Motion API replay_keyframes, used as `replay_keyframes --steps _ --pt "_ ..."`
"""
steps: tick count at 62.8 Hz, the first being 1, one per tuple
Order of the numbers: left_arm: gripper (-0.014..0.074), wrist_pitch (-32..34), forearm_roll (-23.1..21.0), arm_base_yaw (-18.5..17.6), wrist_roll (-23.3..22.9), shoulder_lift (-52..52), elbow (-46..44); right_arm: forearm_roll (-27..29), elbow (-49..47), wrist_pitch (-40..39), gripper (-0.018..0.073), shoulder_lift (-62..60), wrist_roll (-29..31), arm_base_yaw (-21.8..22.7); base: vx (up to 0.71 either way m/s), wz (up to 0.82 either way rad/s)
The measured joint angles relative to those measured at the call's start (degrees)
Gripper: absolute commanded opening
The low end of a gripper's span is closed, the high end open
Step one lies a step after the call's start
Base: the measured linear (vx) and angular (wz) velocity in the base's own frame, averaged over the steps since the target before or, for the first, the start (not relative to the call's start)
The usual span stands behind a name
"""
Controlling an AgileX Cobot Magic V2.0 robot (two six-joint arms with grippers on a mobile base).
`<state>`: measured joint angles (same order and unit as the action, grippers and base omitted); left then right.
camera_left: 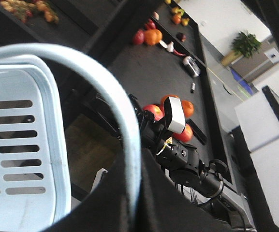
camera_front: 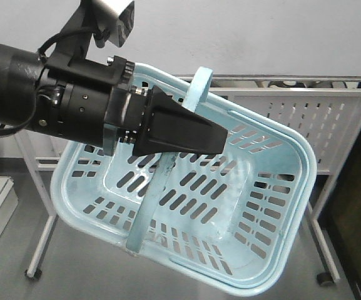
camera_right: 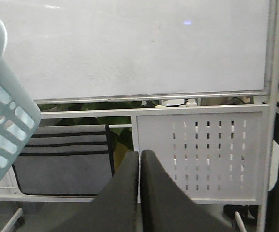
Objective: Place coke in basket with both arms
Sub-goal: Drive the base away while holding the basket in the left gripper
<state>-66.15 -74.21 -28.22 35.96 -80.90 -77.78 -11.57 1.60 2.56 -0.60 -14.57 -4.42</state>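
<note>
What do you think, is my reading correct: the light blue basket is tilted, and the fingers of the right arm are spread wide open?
Not quite. The right fingers are not spread open. They are pressed together with nothing between them, as the right wrist view shows. The rest holds: the light blue basket is tilted.

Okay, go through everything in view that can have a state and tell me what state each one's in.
basket: lifted off the floor, tilted, nothing visible inside.
basket handle: swung up, clamped by the left gripper.
left gripper: shut on the basket handle.
right gripper: shut, holding nothing.
</note>
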Motion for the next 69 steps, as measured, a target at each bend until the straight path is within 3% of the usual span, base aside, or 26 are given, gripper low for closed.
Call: replay_keyframes --steps 69 --pt "-0.0006 0.3 0.0 0.0 0.0 0.0 0.0 0.0 0.0 0.0 -0.0005 0.0 0.0 0.0 0.17 0.54"
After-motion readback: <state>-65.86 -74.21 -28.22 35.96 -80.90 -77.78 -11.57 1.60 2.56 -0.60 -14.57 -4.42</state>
